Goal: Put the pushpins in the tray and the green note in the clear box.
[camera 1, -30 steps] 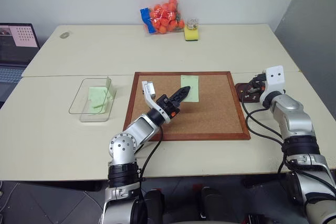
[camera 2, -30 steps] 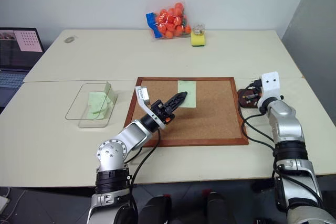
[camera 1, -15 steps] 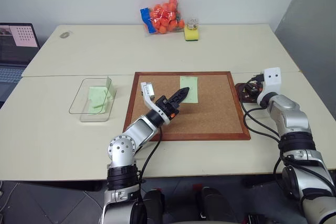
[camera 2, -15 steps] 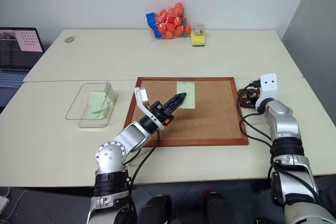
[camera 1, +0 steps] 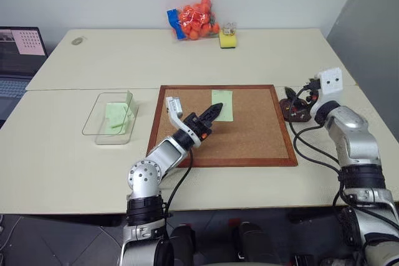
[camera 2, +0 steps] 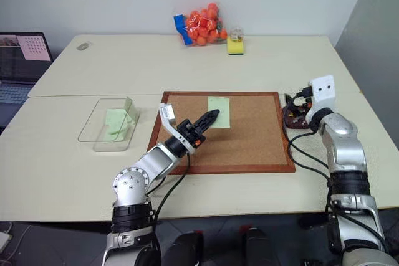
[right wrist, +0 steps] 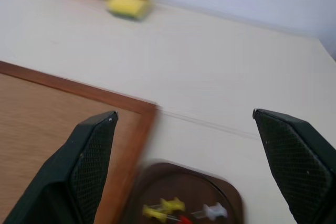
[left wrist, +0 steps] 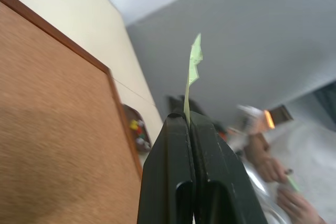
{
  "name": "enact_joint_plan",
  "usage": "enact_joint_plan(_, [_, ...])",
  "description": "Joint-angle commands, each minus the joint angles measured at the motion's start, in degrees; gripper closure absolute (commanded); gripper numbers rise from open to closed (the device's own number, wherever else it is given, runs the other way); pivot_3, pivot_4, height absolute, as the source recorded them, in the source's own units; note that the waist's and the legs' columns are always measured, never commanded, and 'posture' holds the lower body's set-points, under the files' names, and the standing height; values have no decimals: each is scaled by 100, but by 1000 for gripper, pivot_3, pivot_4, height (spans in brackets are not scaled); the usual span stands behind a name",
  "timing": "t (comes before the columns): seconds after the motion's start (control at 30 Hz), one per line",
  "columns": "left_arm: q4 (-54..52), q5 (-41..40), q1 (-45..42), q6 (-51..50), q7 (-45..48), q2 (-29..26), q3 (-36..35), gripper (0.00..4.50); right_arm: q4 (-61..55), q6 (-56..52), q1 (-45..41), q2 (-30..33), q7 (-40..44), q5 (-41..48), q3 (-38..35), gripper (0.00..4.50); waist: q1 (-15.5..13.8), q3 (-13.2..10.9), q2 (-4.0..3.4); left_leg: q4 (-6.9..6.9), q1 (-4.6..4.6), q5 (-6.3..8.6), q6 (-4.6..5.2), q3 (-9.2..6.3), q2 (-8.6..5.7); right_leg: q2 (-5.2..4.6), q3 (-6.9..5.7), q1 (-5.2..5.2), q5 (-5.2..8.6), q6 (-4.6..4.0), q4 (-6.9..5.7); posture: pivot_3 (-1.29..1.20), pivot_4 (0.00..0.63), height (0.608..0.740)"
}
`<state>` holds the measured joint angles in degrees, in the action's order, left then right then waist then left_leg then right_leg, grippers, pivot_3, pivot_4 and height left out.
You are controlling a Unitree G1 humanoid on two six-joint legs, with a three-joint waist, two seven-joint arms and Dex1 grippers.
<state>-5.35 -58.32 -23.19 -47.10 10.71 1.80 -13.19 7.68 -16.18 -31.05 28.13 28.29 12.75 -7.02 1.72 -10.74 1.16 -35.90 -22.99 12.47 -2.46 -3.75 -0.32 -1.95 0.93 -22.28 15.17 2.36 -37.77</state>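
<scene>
I'm holding the left gripper [camera 1: 215, 111] well above the corkboard [camera 1: 249, 144], its two fingers pressed together on the edge of the green note [left wrist: 193, 69] — the paper is standing up out of the closed tips in the left wrist view. In the head views the note [camera 1: 222, 104] is seen against the board's far middle, right at the fingertips. Off the board's right edge, I'm keeping the right gripper [right wrist: 184, 145] spread wide above the tray [right wrist: 186, 195], gripping nothing; yellow, red and white pushpins [right wrist: 178, 211] are lying inside it. So the pin step looks finished to me, and the note step is the one in hand. Next I'm judging a carry left to the clear box [camera 1: 112, 118] — which already has a paler green slip in it — and a release over its open top.
</scene>
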Motion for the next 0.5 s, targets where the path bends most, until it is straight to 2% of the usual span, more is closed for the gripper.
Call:
enact_joint_plan(0.03, [-595,720,-162,501,-376,-194,185,4500,-1571,86,457,54,920,626,305,136,3,0,1,1,0,0,0,-3,0,1,-2,1,0,0,0,0,150,740])
enact_joint_plan(0.13, [-976,1548,-150,849,-733,-448,429,4500,-2131,16,706,-17,1165,763,598,136,-10,-2,3,-1,1,0,-1,-4,1,1,-2,2,-1,2,1,0,150,740])
enact_joint_plan(0.3, [-1753,3560,41,1516,-1448,-1127,1158,4500,-2489,22,734,-282,1260,794,980,136,-10,-2,4,2,1,0,-1,-6,1,0,-2,1,-2,3,2,0,150,740])
enact_joint_plan(0.5, [-2263,4899,323,1831,-2109,-1304,1312,4500,-2457,145,700,-418,1529,1087,917,136,-40,-3,5,3,0,0,-1,-8,-2,-7,-2,2,-3,2,7,0,150,740])
